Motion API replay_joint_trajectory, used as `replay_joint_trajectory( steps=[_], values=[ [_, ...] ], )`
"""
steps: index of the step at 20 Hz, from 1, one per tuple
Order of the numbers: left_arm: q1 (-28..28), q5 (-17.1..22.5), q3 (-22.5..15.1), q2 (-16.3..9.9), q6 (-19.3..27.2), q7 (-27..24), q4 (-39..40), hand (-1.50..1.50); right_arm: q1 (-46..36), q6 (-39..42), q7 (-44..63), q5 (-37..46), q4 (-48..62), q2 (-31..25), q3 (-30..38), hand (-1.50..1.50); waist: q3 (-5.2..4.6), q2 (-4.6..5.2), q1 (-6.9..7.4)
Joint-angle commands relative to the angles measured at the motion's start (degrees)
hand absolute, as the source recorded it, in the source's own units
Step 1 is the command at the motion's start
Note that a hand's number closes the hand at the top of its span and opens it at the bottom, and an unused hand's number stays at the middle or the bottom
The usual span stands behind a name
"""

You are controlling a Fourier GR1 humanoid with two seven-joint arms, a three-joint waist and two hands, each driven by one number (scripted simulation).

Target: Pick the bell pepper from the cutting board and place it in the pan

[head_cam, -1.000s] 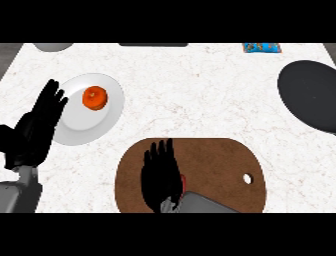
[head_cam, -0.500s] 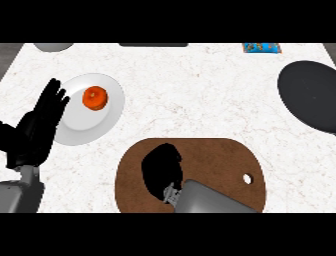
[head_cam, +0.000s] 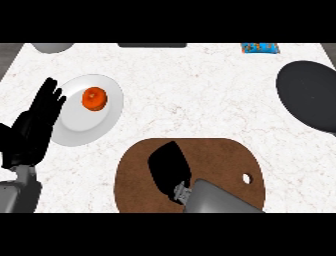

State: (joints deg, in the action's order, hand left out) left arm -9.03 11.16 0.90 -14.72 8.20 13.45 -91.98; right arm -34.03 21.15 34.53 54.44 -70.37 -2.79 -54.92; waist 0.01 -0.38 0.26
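Note:
A brown cutting board (head_cam: 219,162) lies at the front middle of the counter. My right hand (head_cam: 168,167) rests on its left part with the fingers curled into a fist shape. No bell pepper shows anywhere on the board; the curled hand hides the spot where it closes. The dark round pan (head_cam: 317,97) sits at the right edge, well apart from this hand, its handle pointing toward the front right. At the left, my left hand (head_cam: 34,122) is open, fingers up, beside a white plate.
The white plate (head_cam: 82,120) left of the board carries a round orange thing (head_cam: 93,98). Along the back edge are a grey bowl (head_cam: 51,47), a dark flat item (head_cam: 152,45) and a blue packet (head_cam: 260,48). White counter lies between board and pan.
My right hand's fingers, straight over the board a second ago, have curled in. The forearm has pushed slightly further over the board. The left hand has not moved.

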Motion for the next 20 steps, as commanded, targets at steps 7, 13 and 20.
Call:
replay_joint_trajectory(
  steps=[7, 13, 20],
  values=[
    [0.04, -1.06, 0.29, 0.74, 1.02, -0.29, 1.27, 0.0, 11.15, -13.85, -11.71, -8.24, -17.91, -24.32, 20.65, 1.5, 0.02, -0.01, -2.78],
    [1.71, 0.62, 2.0, -0.58, -0.78, -0.05, 0.09, 0.0, 13.93, -22.3, -11.9, -2.56, -31.55, -32.33, 26.71, 1.5, -0.01, -0.23, -2.53],
    [-1.44, 0.44, 3.02, -0.23, -2.37, -1.26, 3.96, 0.0, 18.02, -15.7, -8.55, -6.53, -44.63, -34.74, 37.81, 1.5, -0.03, 0.26, -0.99]
  ],
)
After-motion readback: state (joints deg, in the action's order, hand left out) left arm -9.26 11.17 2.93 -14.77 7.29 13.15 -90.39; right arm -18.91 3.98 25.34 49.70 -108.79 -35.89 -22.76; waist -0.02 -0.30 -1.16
